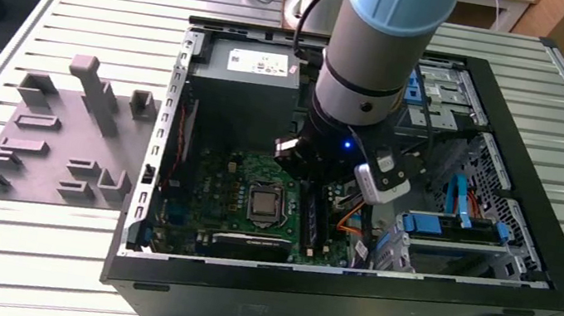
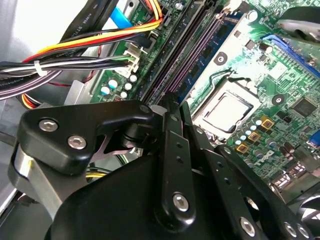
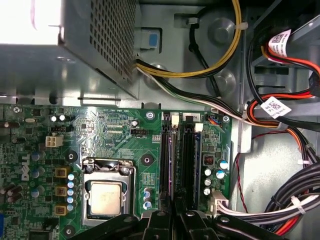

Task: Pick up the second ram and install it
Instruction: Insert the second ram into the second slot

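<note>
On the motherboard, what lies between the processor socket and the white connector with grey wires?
In the first wrist view, the long black memory slots lie between the processor socket and the white connector.

Exterior view overlooks the case; both wrist views closely share the motherboard point(image 3: 115, 135).

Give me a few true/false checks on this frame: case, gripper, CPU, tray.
1. The case lies open on a slatted table. True.
2. The gripper hangs over the tray. False: it is inside the case, right above the memory slots.
3. A cooler covers the CPU. False: its bare metal lid shows in both wrist views.
4. The tray sits outside the case, at the exterior view's left. True.
</note>
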Available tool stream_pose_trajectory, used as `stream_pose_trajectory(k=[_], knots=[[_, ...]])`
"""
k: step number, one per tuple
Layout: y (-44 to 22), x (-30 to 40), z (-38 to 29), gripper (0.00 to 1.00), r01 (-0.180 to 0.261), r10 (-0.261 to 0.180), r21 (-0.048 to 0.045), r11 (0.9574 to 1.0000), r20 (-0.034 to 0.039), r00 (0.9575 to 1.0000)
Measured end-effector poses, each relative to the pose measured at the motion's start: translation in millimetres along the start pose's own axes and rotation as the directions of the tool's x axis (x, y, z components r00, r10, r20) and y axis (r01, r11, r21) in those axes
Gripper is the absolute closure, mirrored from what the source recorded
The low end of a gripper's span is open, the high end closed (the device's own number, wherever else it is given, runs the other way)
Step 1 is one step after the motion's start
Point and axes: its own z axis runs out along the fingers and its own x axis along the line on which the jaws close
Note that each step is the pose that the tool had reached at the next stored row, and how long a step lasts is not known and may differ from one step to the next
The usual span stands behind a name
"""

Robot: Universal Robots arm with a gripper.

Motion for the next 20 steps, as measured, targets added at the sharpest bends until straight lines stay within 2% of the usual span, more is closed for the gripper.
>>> stream_pose_trajectory(k=[10,17,20], knots=[[-0.1,0.0,5.1,0.86,0.0,0.0,-0.0013,1.0,-0.0001,1.0],[0.0,0.0,4.9,0.86,0.0,0.0,-0.0024,1.0,-0.0002,1.0],[0.0,0.1,2.5,0.86,0.0,0.0,-0.0023,1.0,-0.0003,1.0]])
